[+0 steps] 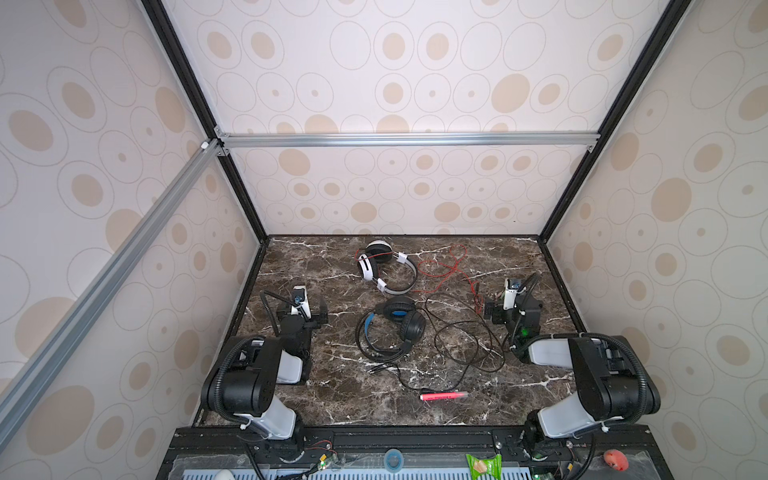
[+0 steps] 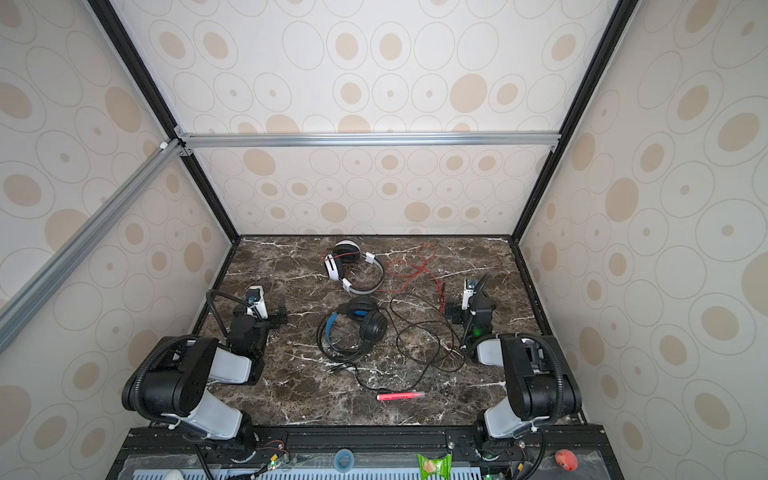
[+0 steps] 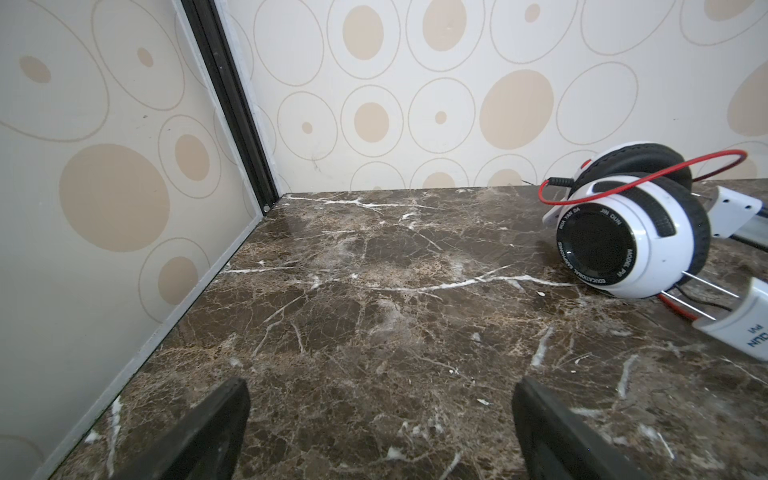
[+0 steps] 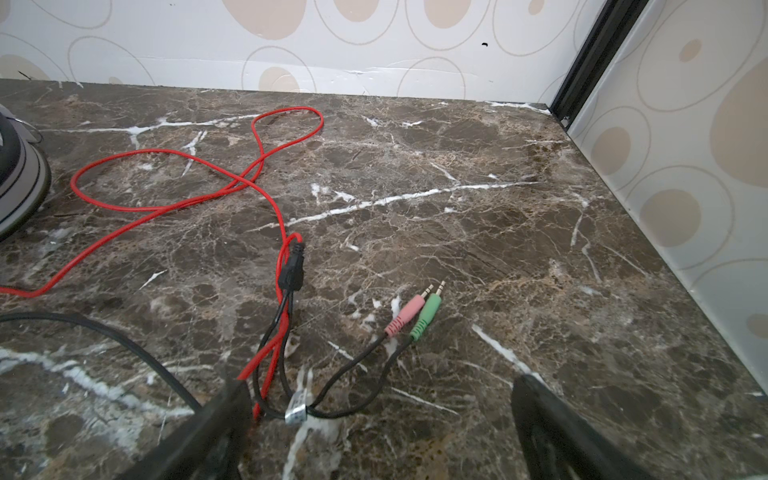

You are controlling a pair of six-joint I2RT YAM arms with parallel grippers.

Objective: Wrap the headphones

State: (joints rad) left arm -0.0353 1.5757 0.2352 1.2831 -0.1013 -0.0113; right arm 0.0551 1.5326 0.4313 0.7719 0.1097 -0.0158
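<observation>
2 spread wide, empty: left tool (image 3: 380, 388), right tool (image 4: 380, 384) | white headphones (image 3: 623, 232) read JIN DUN, EDUCATIONAL EARPHONES

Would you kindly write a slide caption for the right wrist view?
Open right gripper facing the red cord, pink plug and green plug on the marble tabletop.

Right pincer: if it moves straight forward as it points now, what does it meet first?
Probably the tagged plug leads lying just ahead, then the pink and green plugs; its height is unclear.
</observation>
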